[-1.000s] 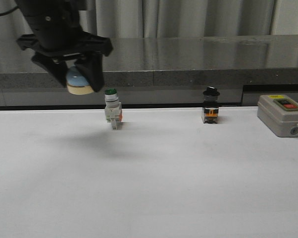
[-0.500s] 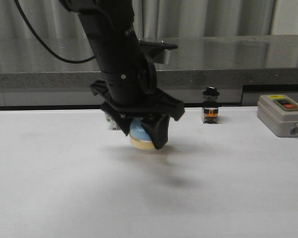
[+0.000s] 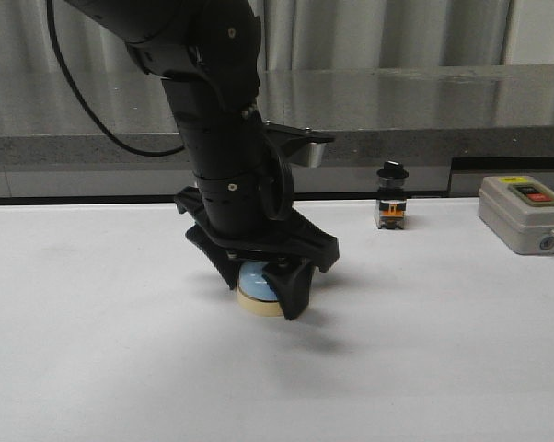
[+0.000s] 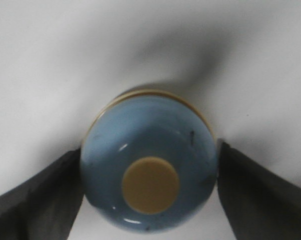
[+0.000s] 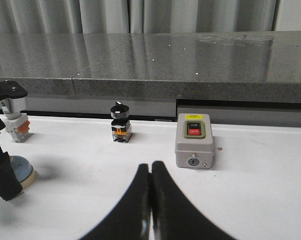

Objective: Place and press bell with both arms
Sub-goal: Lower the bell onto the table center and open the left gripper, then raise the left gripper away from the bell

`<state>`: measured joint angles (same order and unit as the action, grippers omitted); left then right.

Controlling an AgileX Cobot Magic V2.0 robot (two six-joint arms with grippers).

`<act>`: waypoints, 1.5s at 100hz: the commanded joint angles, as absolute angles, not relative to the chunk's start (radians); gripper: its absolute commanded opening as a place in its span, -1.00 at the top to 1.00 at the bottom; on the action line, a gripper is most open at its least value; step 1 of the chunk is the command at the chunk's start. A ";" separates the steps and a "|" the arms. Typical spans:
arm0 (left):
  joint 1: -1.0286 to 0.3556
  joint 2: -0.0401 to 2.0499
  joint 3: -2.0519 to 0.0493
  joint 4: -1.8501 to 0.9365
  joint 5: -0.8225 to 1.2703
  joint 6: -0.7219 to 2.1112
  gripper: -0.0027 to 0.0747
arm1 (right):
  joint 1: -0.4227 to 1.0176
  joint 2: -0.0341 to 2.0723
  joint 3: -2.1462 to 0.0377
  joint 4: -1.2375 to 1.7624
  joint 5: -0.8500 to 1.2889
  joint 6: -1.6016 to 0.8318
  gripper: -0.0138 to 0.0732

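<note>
The bell [image 3: 259, 281], a light-blue dome on a cream base, is low at the white table [image 3: 424, 350], left of centre. My left gripper [image 3: 261, 293] is opening around it, one black finger on each side of the dome. Whether the base rests on the table I cannot tell. From the left wrist the bell [image 4: 148, 150] fills the space between the fingers [image 4: 45, 190], cream button [image 4: 150, 185] facing the camera. My right gripper [image 5: 150, 166] hovers shut and empty over the table, well to the right of the bell [image 5: 21, 167]. It does not show in the front view.
A black-knobbed switch [image 3: 391, 207] and a grey box with red and black buttons [image 3: 525, 214] stand along the table's back edge. A white switch with an orange part [image 5: 15, 122] stands behind the left arm. A dark stone ledge [image 3: 424, 101] runs behind the table.
The left arm has carried the bell from high at the upper left, rightward and down, to table level left of centre. Its grip has begun to open around the bell.
</note>
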<state>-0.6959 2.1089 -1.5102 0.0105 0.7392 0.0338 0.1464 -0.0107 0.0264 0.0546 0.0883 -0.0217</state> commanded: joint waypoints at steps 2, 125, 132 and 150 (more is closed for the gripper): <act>-0.710 2.052 -1.539 -0.017 0.725 0.047 -0.72 | 0.139 -0.029 0.013 0.055 0.006 -0.026 0.82; -0.210 1.208 -0.982 -0.024 0.388 -0.021 -0.80 | 0.139 -0.029 0.013 0.055 0.006 -0.026 0.82; -0.196 1.131 -0.901 -0.025 0.361 -0.025 -0.80 | 0.139 -0.029 0.013 0.055 0.006 -0.026 0.82; -0.192 0.920 -0.713 -0.044 0.311 -0.025 -0.80 | 0.139 -0.029 0.013 0.055 0.006 -0.026 0.82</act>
<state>-0.1948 1.0294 -0.7583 -0.0175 0.4074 -0.0143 0.1464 -0.0107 0.0264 0.0546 0.0883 -0.0217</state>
